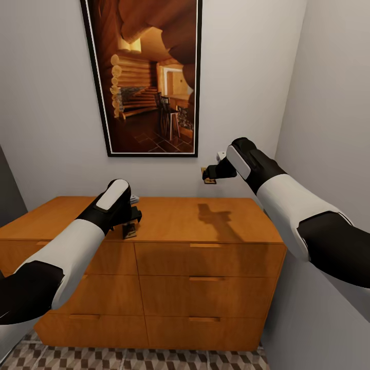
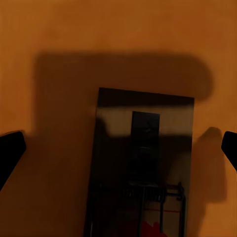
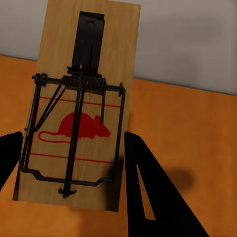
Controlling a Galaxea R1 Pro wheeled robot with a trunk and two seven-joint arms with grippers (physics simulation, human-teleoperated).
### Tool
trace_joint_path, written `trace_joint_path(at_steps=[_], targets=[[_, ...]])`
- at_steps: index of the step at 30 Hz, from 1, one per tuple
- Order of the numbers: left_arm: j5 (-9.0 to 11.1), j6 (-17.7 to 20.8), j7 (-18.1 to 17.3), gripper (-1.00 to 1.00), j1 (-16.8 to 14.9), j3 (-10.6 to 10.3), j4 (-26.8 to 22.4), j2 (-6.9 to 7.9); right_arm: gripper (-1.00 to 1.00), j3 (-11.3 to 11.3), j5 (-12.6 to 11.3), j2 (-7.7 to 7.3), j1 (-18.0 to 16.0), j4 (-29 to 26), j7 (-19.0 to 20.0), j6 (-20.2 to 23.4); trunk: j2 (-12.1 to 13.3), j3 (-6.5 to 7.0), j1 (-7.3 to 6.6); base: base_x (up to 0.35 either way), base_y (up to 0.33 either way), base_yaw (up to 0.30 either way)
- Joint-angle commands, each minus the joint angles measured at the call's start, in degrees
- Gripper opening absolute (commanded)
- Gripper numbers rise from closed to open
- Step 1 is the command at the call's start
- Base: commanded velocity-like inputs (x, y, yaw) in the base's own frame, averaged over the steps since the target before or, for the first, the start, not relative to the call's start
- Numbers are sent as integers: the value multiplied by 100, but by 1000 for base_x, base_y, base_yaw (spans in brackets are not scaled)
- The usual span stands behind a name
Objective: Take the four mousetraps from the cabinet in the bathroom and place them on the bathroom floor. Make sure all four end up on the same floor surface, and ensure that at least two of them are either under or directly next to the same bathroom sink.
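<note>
The cabinet [image 1: 205, 218] is a low orange-brown chest with drawers standing against the wall. One mousetrap [image 1: 130, 231] [image 2: 143, 158] lies flat on its top near the front left, in shadow. My left gripper [image 1: 131, 220] [image 2: 121, 148] hangs just over it, open, with a fingertip [image 2: 11, 150] wide of the board on each side. My right gripper [image 1: 209, 176] [image 3: 74, 140] is raised above the right part of the cabinet top, shut on a second mousetrap [image 1: 210, 173] [image 3: 81, 106], a tan board with a dark spring bar and a red mouse print. Patterned bathroom floor [image 1: 133, 359] shows below the cabinet.
A tall framed picture [image 1: 149, 77] of a log interior hangs on the wall behind the cabinet. A grey wall [image 1: 334, 103] closes in on the right, close to my right arm. A dark panel [image 1: 6, 180] stands at the left edge.
</note>
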Motion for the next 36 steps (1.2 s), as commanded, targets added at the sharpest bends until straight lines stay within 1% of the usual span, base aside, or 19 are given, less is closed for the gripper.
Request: trace_joint_path(at_steps=[1, 2, 3, 36], targets=[[77, 14, 42, 100, -2, -30, 66, 10, -100, 28, -77, -2, -6, -3, -58, 11, -2, -9, 0, 0, 0, 0], [77, 15, 42, 100, -2, -30, 66, 10, -100, 28, -77, -2, -6, -3, -58, 11, -2, -9, 0, 0, 0, 0], [77, 16, 42, -100, -2, -30, 66, 10, -100, 28, -77, -2, -6, -3, -58, 11, -2, -9, 0, 0, 0, 0], [64, 21, 41, -100, -2, -32, 58, 10, -100, 28, -77, -5, 1, 5, -59, 11, -2, -9, 0, 0, 0, 0]])
